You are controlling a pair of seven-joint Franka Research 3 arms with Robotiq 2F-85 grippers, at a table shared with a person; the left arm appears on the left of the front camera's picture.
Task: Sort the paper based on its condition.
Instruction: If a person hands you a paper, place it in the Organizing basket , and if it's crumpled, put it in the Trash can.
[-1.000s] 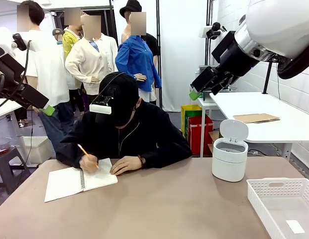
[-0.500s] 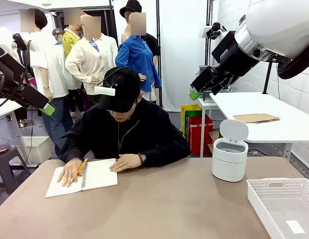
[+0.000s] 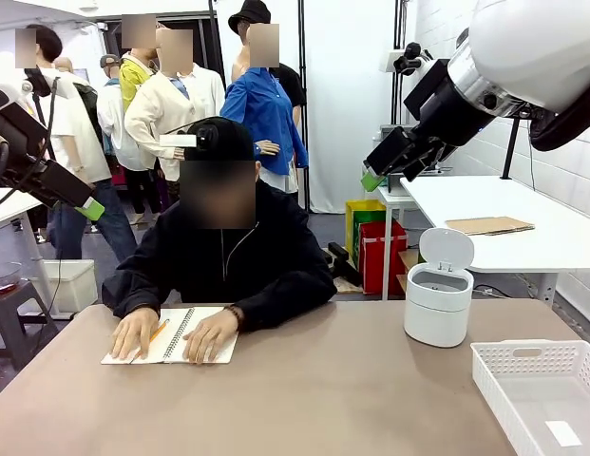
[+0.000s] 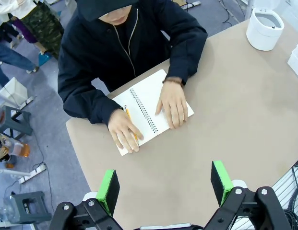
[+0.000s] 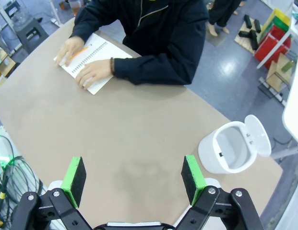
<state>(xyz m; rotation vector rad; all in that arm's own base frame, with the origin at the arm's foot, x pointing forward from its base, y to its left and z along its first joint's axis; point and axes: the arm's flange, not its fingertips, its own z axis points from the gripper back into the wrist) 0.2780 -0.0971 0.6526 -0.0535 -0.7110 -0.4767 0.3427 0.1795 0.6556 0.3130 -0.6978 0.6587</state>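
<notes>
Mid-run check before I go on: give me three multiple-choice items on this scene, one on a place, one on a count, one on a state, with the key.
1. Where does the white bin stand?
A. On the table, at the robot's right, near the basket
B. At the table's left edge
C. On the floor

2. How many of the person's hands lie on the notebook?
A. None
B. One
C. Two

3. How is the bin's lid?
A. Shut
B. Tipped up, open
C. Off, lying on the table

Key: 1 A, the front view shows it on the tabletop right of centre, just beyond the basket. 2 C, both palms lie flat on the pages. 3 B, the lid stands up behind the open mouth.
</notes>
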